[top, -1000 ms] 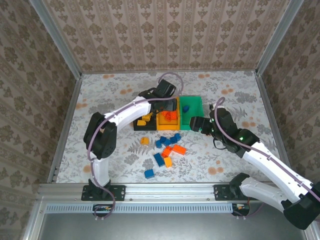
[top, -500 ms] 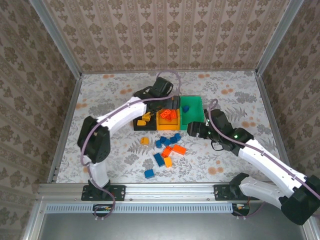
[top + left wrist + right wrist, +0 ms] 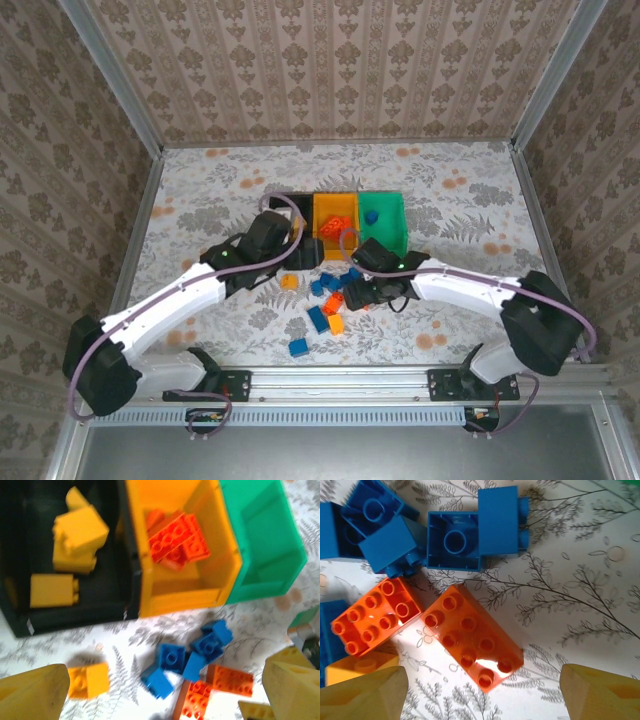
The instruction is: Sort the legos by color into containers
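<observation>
Left gripper [image 3: 298,252] hangs over the near edge of the bins, jaws spread wide and nothing in them. From its wrist view [image 3: 162,687], the black bin [image 3: 75,616] sits straight ahead and to the left with the yellow bricks [image 3: 80,530] inside. The orange bin [image 3: 185,600] is dead ahead holding a heap of red-orange bricks [image 3: 180,535]. The green bin [image 3: 260,545] is off to the right.

Just beside the finger at the left of that view lies a loose yellow brick [image 3: 89,679] on the table [image 3: 200,190]. Between the fingers is a clump of blue bricks [image 3: 190,655].

Over to the right gripper [image 3: 362,290], low above the loose pile just in front of the bins. Its jaws are apart too [image 3: 480,695], gripping nothing. A long red-orange brick [image 3: 470,637] lies studs-up in the gap between the fingers, touching neither. Another red-orange brick [image 3: 372,622] lies just to its left, their corners meeting. More blue bricks lie further ahead of the tips. From above, one blue brick [image 3: 370,215] lies in the green bin.
</observation>
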{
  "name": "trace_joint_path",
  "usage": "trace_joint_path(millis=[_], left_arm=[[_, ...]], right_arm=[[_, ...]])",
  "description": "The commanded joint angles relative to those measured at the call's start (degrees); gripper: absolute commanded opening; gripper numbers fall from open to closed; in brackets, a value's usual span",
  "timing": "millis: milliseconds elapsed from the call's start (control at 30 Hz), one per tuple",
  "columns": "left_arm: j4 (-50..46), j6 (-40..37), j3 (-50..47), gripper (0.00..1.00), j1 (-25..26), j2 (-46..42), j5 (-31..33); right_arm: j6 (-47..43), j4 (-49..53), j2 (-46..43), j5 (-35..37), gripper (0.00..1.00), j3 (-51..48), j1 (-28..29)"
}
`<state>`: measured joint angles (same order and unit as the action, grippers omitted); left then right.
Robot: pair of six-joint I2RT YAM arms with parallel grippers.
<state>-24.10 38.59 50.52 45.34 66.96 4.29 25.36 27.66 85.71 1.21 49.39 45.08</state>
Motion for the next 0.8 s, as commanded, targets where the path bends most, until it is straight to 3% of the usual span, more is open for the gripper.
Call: trace_joint_path(millis=[0,300,600,767], left_arm=[[-2.07,4.19,-3.68,1.0,-0.29,-4.95,1.74],[-4.68,6.63,-9.35,1.0,-3.05,-11.17,1.52],[-5.7,6.14,-10.04,1.0,-3.86,-12.46,1.96],[-5.7,6.16,-10.53,1.0,-3.88,-12.66,1.98]], right_arm=[[-3.48,2.75,3.36,5.15,0.81,3.19,1.4],[-5.43,4.95,9.88,8.82,0.75,5.61,2.72],[-2.59,4.67,9.48,7.15,0.44,2.69,2.67],[0.39,5.22,2.79,7.61,0.37,-1.2,2.57]])
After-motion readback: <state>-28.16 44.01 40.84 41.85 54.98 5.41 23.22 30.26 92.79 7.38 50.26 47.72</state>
